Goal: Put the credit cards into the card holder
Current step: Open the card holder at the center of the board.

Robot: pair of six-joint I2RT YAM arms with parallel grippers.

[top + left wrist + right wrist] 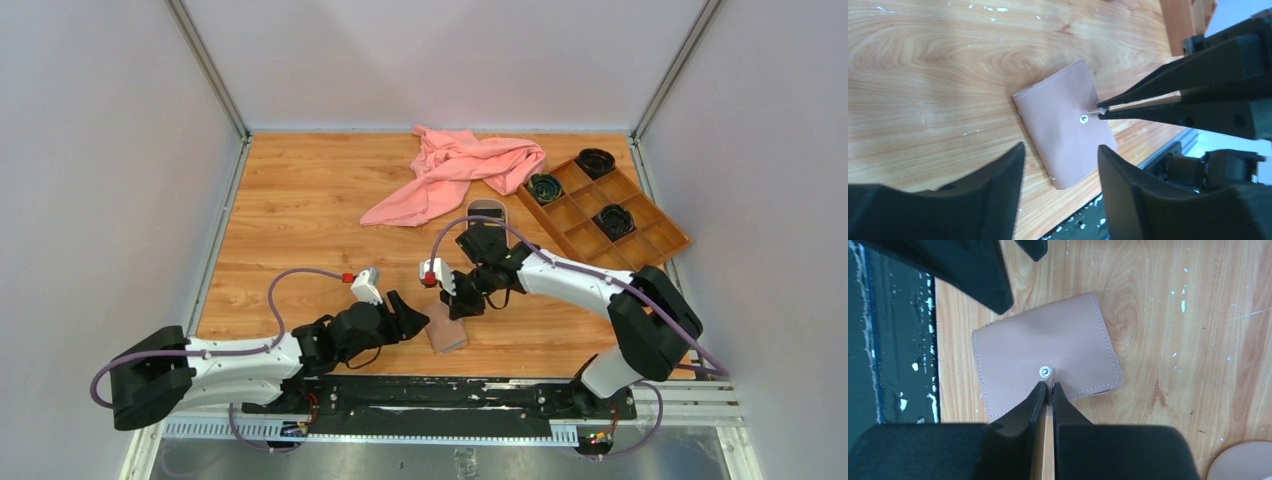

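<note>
Wooden worktop [1173, 315], card holder [1043, 340] lying shut; right claw [1049, 386] pinches its snap tab [1095, 110], left claw [1060, 150] gapes open beside. I'd peel up slowly, holder pinned.

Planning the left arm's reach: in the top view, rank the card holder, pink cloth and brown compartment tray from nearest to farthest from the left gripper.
1. card holder, just beside the left gripper, near edge.
2. pink cloth, far centre.
3. brown compartment tray, far right.
</note>
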